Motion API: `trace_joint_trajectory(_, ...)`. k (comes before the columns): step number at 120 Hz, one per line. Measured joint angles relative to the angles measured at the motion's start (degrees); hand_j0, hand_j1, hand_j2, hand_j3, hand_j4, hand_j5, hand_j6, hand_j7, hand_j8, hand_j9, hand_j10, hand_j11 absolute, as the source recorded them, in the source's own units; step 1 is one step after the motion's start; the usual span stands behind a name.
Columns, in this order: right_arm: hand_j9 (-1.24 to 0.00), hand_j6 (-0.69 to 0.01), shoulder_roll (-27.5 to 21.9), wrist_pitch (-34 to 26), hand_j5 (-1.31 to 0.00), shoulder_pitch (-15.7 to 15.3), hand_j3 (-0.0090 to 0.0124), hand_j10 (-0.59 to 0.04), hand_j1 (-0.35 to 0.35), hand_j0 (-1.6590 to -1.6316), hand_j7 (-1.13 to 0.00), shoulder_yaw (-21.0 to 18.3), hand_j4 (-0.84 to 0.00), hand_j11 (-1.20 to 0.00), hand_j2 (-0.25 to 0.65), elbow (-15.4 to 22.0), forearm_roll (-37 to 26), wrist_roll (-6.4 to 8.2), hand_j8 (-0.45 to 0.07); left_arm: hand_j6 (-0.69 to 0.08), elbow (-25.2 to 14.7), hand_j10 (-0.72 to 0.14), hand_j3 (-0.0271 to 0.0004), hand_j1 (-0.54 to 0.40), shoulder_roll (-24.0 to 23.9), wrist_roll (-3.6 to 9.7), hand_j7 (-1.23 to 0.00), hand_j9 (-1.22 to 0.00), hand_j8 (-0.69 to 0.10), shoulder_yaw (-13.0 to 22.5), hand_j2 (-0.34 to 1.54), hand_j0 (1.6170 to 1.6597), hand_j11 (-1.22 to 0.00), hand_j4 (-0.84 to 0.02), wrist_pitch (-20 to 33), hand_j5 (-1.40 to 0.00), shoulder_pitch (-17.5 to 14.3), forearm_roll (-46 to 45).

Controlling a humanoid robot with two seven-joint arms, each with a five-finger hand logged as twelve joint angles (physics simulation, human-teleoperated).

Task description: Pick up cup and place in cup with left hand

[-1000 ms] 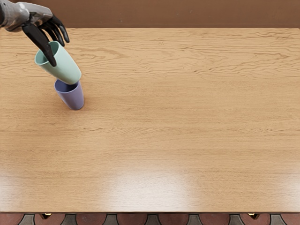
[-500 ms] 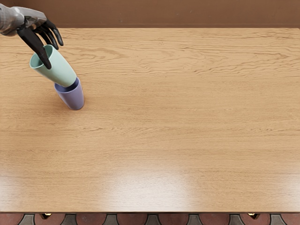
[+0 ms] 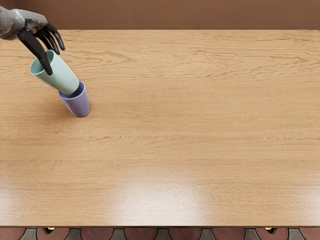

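Note:
My left hand (image 3: pixel 55 62) is at the upper left in the head view, shut on a mint green cup (image 3: pixel 61 75), with the thumb over the near side of its rim and the other fingers behind. The green cup tilts, its mouth toward the upper left and its base toward the lower right. Below it a purple cup (image 3: pixel 77 105) stands on the table. The green cup's base overlaps the purple cup's mouth; how deep it sits inside cannot be told.
The wooden table (image 3: pixel 180 120) fills most of the view. Its far edge runs along the top and its near edge along the bottom.
My left hand and the green cup have shifted a little left and down, the cup's base now lower over the purple cup's mouth. The purple cup has not moved.

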Motion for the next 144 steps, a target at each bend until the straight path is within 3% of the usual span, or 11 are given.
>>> trace_joint_trajectory(119, 0.0, 0.0, 0.0, 0.0, 0.0, 0.09, 0.0, 0.0, -0.349, -1.6581, 0.0, 0.01, 0.0, 0.0, 0.0, 0.0, 0.0, 0.0, 0.0, -0.609, 0.11, -0.343, 0.0, -0.246, -0.02, 0.0, -0.95, -0.91, -0.337, 0.0, 0.64, 1.6571, -0.91, -0.672, 0.09, -0.95, 0.0, -0.02)
trace_joint_trajectory(127, 0.0, 0.0, 0.0, 0.0, 0.0, 0.09, 0.0, 0.0, -0.349, -1.6581, 0.0, 0.01, 0.0, 0.0, 0.0, 0.0, 0.0, 0.0, 0.0, -0.598, 0.21, -0.33, 0.0, -0.235, -0.07, 0.0, -0.9, -0.87, -0.342, -0.03, 0.57, 1.6572, -0.86, -0.637, 0.36, -0.9, 0.0, 0.0)
trace_joint_trajectory(144, 0.0, 0.0, 0.0, 0.0, 0.0, 0.1, 0.0, 0.0, -0.349, -1.6581, 0.0, 0.01, 0.0, 0.0, 0.0, 0.0, 0.0, 0.0, 0.0, -0.485, 1.92, -0.336, 0.0, -0.168, -0.66, -0.01, -0.7, -0.68, -0.355, -0.45, 0.33, 1.6577, -0.67, -0.505, 0.78, -0.69, -0.09, -0.05)
